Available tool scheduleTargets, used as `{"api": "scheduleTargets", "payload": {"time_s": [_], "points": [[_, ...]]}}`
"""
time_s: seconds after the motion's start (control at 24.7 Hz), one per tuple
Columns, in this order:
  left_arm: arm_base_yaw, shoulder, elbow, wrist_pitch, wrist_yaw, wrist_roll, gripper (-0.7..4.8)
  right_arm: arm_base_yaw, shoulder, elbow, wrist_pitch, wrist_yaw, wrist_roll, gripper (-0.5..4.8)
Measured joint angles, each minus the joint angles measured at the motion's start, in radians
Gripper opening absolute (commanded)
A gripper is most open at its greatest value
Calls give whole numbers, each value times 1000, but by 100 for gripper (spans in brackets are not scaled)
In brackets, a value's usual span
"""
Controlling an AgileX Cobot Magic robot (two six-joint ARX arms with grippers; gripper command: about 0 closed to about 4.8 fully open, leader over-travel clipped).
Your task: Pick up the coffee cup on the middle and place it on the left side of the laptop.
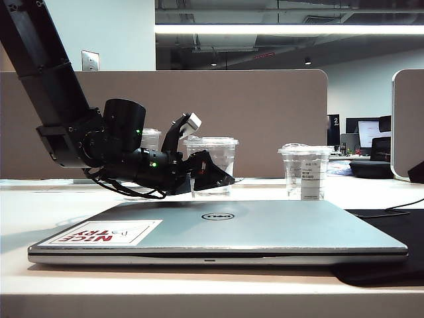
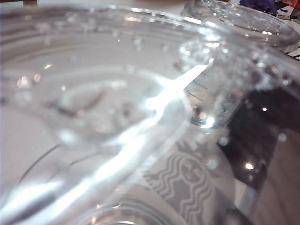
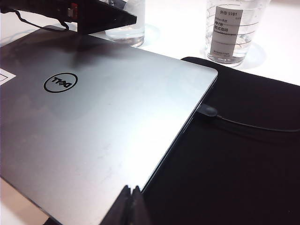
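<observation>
Clear plastic, the wide lidded coffee cup [image 1: 212, 163] stands mid-frame behind the closed silver-grey Dell laptop [image 1: 218, 233]. My left gripper [image 1: 201, 154] brackets it, fingers spread wide. My right gripper [image 3: 130, 205], fingertips pressed together, hovers over the laptop's corner.

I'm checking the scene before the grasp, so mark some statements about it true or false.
1. The laptop is shut. True.
2. The left claw hangs beside the right-hand cup. False: it is at the coffee cup in the middle; the labelled cup stands apart on the right.
3. The right claw holds a cup. False: its fingers are together over the laptop's edge, holding nothing.
4. A black mat lies next to the laptop. True.
5. A cable is plugged into the laptop's side. True.
</observation>
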Motion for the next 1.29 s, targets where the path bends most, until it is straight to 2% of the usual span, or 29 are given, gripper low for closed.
{"api": "scheduleTargets", "payload": {"time_s": [0.04,0.12,0.28,0.4,0.85,1.01,1.17,1.29], "points": [[0,0,0,0,0,0,350,0,0,0,0,0,0,-5],[0,0,0,1,0,0,300,0,0,0,0,0,0,-5],[0,0,0,4,0,0,311,0,0,0,0,0,0,-5],[0,0,0,4,0,0,342,0,0,0,0,0,0,-5],[30,-77,-10,47,22,0,341,0,0,0,0,0,0,-5],[64,-196,-150,66,9,16,342,0,0,0,0,0,0,-5],[137,-368,-402,167,-6,16,341,0,0,0,0,0,0,-5],[177,-460,-531,214,-37,16,341,0,0,0,0,0,0,-5]]}}
